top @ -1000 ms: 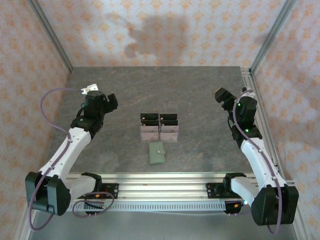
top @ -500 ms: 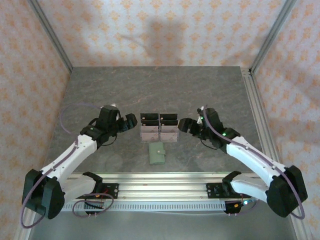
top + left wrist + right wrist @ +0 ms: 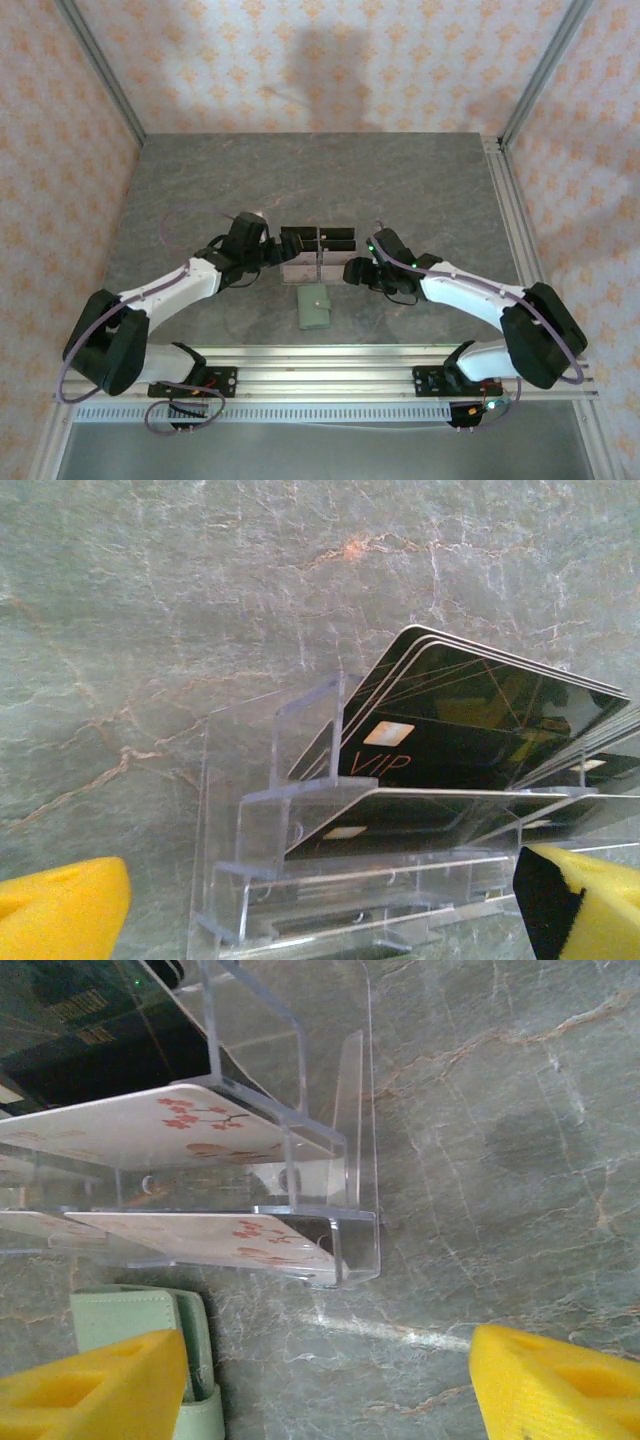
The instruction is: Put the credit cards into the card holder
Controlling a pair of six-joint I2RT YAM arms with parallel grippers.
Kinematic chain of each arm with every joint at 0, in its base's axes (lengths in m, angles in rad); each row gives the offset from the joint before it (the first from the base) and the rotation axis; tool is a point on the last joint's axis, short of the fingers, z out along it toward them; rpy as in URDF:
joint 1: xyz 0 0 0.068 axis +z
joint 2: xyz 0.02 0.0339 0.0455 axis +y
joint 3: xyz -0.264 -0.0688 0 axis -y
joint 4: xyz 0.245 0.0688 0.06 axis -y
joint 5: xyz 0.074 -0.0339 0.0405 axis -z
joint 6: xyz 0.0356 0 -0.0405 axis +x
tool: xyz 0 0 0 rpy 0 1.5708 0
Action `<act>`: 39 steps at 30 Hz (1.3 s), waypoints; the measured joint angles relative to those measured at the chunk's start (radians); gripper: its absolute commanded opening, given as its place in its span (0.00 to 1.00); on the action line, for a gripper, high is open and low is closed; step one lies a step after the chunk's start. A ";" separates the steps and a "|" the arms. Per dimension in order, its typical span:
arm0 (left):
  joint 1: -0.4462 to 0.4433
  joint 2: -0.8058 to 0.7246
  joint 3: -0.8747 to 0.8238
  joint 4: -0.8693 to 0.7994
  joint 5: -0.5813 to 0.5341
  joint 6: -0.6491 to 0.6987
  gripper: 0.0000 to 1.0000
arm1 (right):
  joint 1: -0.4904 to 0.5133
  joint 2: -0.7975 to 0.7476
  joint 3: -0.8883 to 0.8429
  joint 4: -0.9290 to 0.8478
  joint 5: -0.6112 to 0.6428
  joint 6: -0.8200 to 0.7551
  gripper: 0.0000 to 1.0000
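The credit cards stand in a clear acrylic tiered stand at mid-table: black VIP cards on the back tiers, pale cards with red blossoms on the front tiers. The sage-green card holder lies closed just in front of the stand, and its edge appears in the right wrist view. My left gripper is open at the stand's left end, its yellow fingertips wide apart with the stand between them. At the stand's right front corner my right gripper is open too, over bare table beside the holder.
The marble-patterned tabletop spreads wide behind and to both sides of the stand. An aluminium rail runs along the near edge, and patterned walls close in the back and sides.
Both arms have swung in from the table's outer sides toward the middle. Their grippers now sit at either end of the card stand.
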 measured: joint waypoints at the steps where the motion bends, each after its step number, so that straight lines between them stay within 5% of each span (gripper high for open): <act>1: -0.003 0.020 0.004 0.010 0.004 0.000 1.00 | 0.000 0.008 0.002 0.002 0.003 0.000 0.72; 14: -0.068 0.231 0.161 0.074 0.029 0.001 1.00 | -0.005 0.074 0.013 0.047 0.111 0.034 0.52; 21: -0.109 0.347 0.281 0.090 0.027 0.003 1.00 | -0.106 0.095 0.013 0.101 0.157 0.065 0.45; 28: -0.129 0.455 0.409 0.090 0.024 0.003 1.00 | -0.222 0.153 0.063 0.129 0.161 0.066 0.49; 34: -0.129 0.520 0.505 0.065 0.016 0.019 1.00 | -0.238 0.161 0.080 0.128 0.148 0.049 0.66; 39: -0.129 0.520 0.511 0.056 0.012 0.035 1.00 | -0.238 0.091 0.068 0.089 0.106 0.031 0.69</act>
